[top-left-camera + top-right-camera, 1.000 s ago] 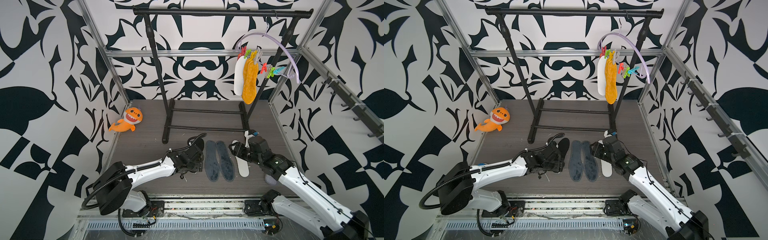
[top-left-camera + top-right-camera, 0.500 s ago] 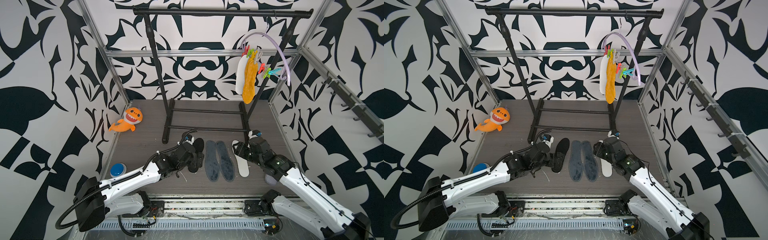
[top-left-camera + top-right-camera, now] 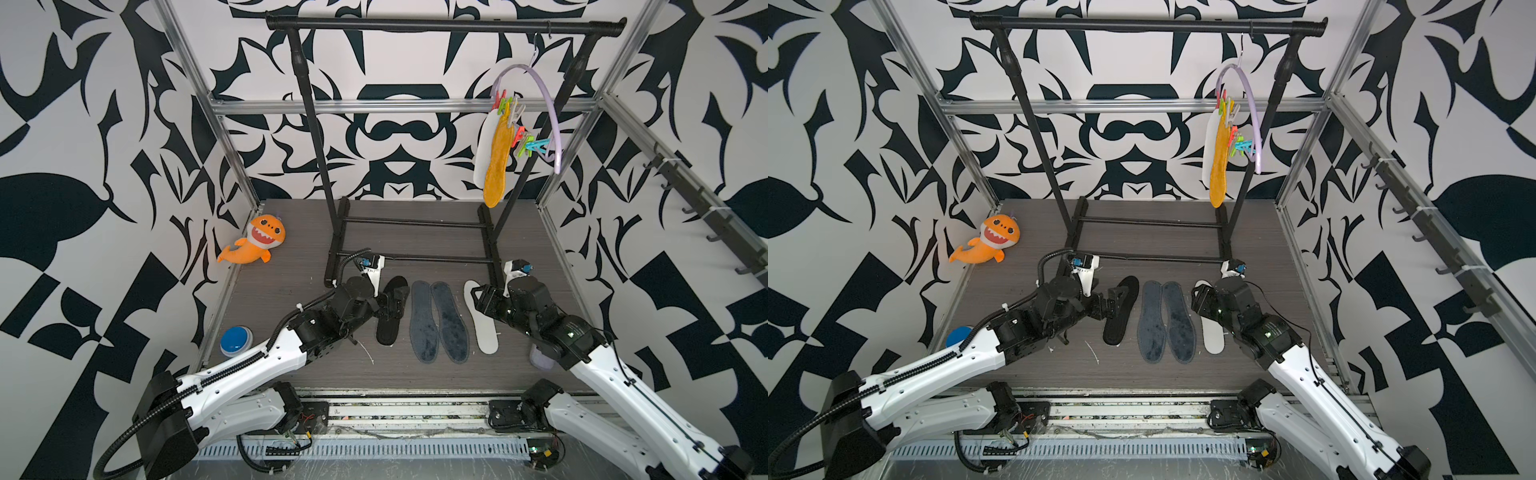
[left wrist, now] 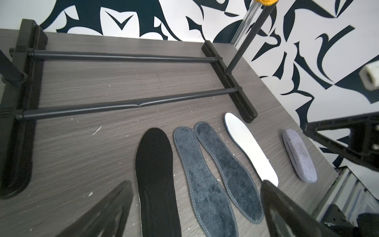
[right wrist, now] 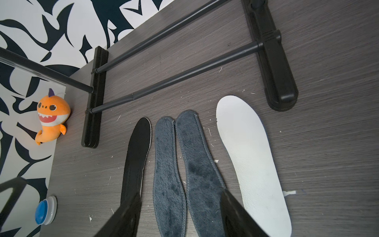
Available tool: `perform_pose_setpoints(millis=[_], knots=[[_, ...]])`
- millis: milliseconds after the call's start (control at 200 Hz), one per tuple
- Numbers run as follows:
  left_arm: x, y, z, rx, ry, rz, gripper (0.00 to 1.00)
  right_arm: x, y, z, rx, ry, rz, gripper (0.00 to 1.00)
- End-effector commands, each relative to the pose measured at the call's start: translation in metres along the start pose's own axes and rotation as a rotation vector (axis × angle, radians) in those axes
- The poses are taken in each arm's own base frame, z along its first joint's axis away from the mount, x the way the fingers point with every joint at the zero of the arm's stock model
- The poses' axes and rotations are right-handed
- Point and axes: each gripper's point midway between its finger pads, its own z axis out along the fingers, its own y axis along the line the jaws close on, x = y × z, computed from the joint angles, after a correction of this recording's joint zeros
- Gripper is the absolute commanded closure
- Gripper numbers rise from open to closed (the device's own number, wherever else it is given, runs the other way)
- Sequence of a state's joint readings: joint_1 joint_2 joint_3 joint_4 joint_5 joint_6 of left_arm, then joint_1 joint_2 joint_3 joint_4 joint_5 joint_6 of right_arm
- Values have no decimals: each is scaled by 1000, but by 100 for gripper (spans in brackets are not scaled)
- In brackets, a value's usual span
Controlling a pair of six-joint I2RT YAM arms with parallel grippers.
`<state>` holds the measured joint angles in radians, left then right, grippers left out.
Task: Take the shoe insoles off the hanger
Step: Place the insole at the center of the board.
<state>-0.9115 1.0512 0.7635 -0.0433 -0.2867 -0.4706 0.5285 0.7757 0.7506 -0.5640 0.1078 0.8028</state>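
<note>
Both my grippers sit low over the table (image 3: 291,232) near 6 o'clock. My left gripper (image 4: 195,182) stands spread wide with nothing between the jaws, just above the black insole (image 3: 390,320). My right gripper (image 5: 180,192) is partly spread and empty too, beside the white insole (image 3: 480,324) that lies flat next to the two grey-blue insoles (image 3: 419,328). The hanger (image 3: 556,158) hangs far off at 1 o'clock, by its thin hook, near the end of the black rail (image 3: 444,25). An orange insole (image 3: 496,166) and a hanging white insole (image 3: 481,149) close behind it are left on the pegs (image 3: 528,143). I judge the risks lie in that reach. The two pads overlap, so a careless pinch could take both or only graze one. A hard downward tug could swing the hanger or drag its hook off the rail. The rail's upright post stands just beside them and could catch my arm. Rising carelessly from here, either gripper might scuff the row already laid down.
</note>
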Motion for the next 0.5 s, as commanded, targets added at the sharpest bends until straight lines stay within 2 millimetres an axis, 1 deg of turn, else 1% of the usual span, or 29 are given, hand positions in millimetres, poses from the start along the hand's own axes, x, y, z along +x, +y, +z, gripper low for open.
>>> perform_pose_setpoints(millis=[0, 175, 495], knots=[[-33, -8, -3, 59, -86, -15, 0, -9, 12, -9, -41, -12, -22, 36], [-53, -12, 0, 79, -120, -23, 0, -9, 10, -10, -45, -12, -36, 35], [-84, -36, 4, 154, -182, 0, 1, -14, 8, -19, -64, -30, -53, 31]])
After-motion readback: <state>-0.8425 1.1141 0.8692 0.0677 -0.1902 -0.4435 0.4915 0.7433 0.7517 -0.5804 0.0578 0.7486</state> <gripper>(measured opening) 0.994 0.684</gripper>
